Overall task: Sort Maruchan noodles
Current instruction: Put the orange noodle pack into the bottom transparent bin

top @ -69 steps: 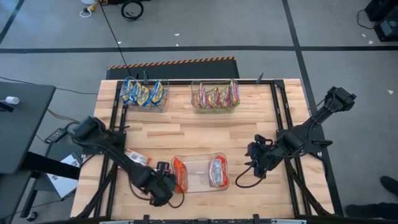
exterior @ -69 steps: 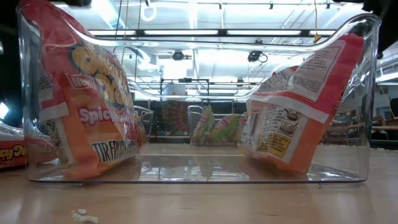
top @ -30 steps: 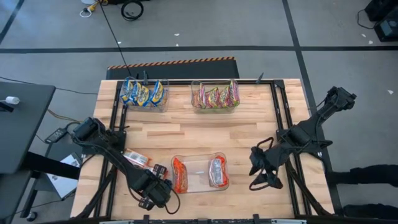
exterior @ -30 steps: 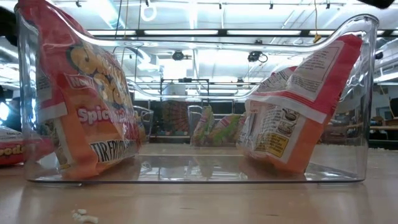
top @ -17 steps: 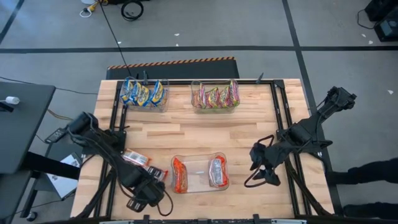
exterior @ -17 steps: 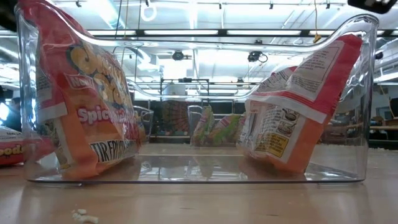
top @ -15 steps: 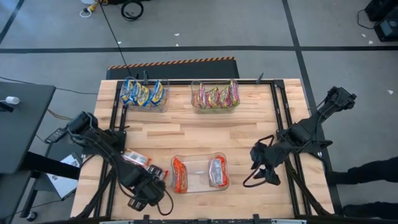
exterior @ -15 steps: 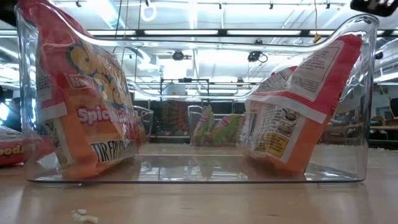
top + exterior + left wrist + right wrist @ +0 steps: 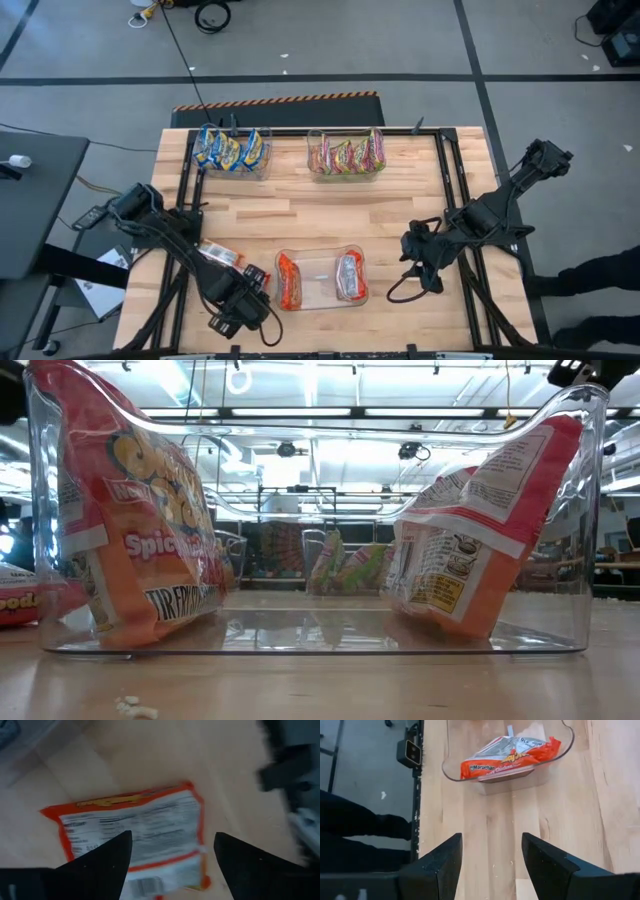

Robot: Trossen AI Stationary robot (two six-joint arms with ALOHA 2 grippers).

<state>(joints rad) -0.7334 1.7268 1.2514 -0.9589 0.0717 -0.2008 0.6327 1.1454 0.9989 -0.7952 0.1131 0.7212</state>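
Two red-orange Maruchan packets [image 9: 288, 280] [image 9: 348, 276] stand on edge in a clear bin [image 9: 322, 296] near the table's front, each leaning on an end wall. Blue packets [image 9: 232, 150] and green-pink packets [image 9: 346, 156] fill two bins at the far edge. A red-and-silver packet [image 9: 135, 830] lies flat on the table, back up, left of the front bin. My left gripper [image 9: 238, 303] [image 9: 172, 840] hangs open above it, pointing down, clear of it. My right gripper [image 9: 416, 268] [image 9: 490, 855] is open over bare wood right of the bin.
A red packet [image 9: 222, 257] also lies on the wood left of the front bin and shows at the low view's left edge [image 9: 20, 605]. Black frame rails [image 9: 452, 200] run along both sides of the table. Bare wood [image 9: 330, 215] lies between the front bin and the far bins.
My left gripper has shifted slightly toward the table's left edge, away from the front bin. My right gripper has tipped and risen a little. The packets in the bin have kept still.
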